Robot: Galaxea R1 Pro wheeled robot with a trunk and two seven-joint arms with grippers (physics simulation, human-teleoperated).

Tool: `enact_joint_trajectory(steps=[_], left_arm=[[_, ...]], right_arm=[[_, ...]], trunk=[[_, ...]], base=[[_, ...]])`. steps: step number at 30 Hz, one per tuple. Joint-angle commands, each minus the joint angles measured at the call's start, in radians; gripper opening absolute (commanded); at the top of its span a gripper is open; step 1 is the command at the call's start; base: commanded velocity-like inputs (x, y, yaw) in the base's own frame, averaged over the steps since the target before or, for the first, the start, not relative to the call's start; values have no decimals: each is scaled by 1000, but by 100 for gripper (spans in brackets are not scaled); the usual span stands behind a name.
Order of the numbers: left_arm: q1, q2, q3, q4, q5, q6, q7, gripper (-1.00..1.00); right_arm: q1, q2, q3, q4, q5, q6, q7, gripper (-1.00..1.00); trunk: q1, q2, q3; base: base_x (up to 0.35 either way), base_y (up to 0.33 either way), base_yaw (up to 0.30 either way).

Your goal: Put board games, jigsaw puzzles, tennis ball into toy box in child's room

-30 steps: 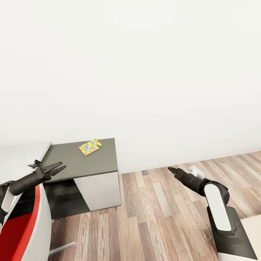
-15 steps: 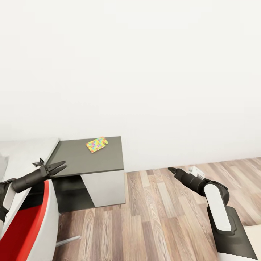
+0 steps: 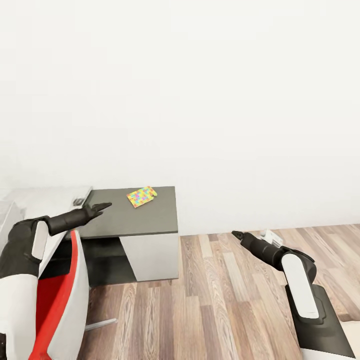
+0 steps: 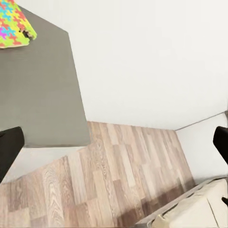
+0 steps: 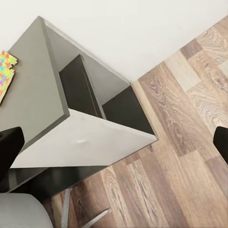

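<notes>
Head view: our left gripper reaches toward the dark shelf, fingers spread, empty | right gripper extends over the floor, fingers apart, empty | jigsaw puzzle lies on the shelf.

Floor: wood planks, brown-grey, visible grain, low satin sheen. Wall: plain white, matt, no texture.

Dark grey shelf section: smooth matt top; its side panel looked pale grey, smooth, faintly satin.

Jigsaw puzzle, at 12 o'clock on the shelf top: thin slab, printed interlocking pattern in yellow, pink, blue and green, matt like card.

Swivel chair: smooth white shell, plastic-looking, red inner face, slight gloss.

Left gripper and right gripper: black, matt, hard finish. Right forearm cover: smooth white, plastic-like.

Bed: cream-beige, soft, cloth-like surface.
</notes>
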Motion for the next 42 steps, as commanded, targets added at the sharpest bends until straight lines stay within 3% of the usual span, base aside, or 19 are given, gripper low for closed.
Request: enact_joint_trajectory(steps=[1, 8, 11, 14, 16, 24, 29, 31, 32, 35, 42], left_arm=[[-20, -15, -8, -5, -1, 6, 45, 100], [-117, -98, -69, -4, -7, 4, 203, 100], [-143, -139, -117, 3, -8, -5, 340, 100], [-152, -168, -143, 4, -2, -28, 476, 100], [-154, -175, -150, 4, -1, -43, 516, 100], [-156, -184, -169, 19, -7, -61, 570, 100], [-156, -189, -228, 59, -6, -97, 631, 100], [-156, -190, -236, 71, -5, -104, 653, 100], [-156, -197, -246, 86, -4, -118, 697, 100], [-156, -209, -249, 90, -7, -123, 713, 100], [-156, -217, -251, 93, -8, -126, 723, 100]], right_arm=[[-1, 0, -1, -1, -11, 3, -10, 100], [-1, 0, -1, 1, -10, 3, -10, 100], [-1, -1, -1, 1, -10, 3, -10, 100], [-1, -1, -1, 1, -10, 2, -10, 100], [-1, -1, -1, 0, -10, 2, -10, 100], [-1, -1, 0, 0, -10, 2, -10, 100], [-1, 0, 0, 0, -10, 2, -10, 100], [-1, -1, 0, 0, -10, 2, -10, 100], [-1, -1, 0, 0, -10, 2, -10, 100], [-1, -1, 1, 0, -6, 2, -10, 100], [-1, 1, 2, 2, 73, 2, -9, 100]], trunk=[[1, -2, -2], [1, -2, -2], [1, -2, -2], [1, -2, -2], [1, -2, -2], [1, -2, -2], [1, -2, -2], [1, -2, -2], [1, -2, -2], [1, -2, -2], [1, -2, -2]], base=[[0, 0, 11], [0, 0, 4], [0, 0, 0], [0, 0, 0], [0, 0, 0], [84, 0, 0], [285, 0, 0], [309, 0, 0], [309, 0, 0], [317, 0, 0], [192, 0, 0]])
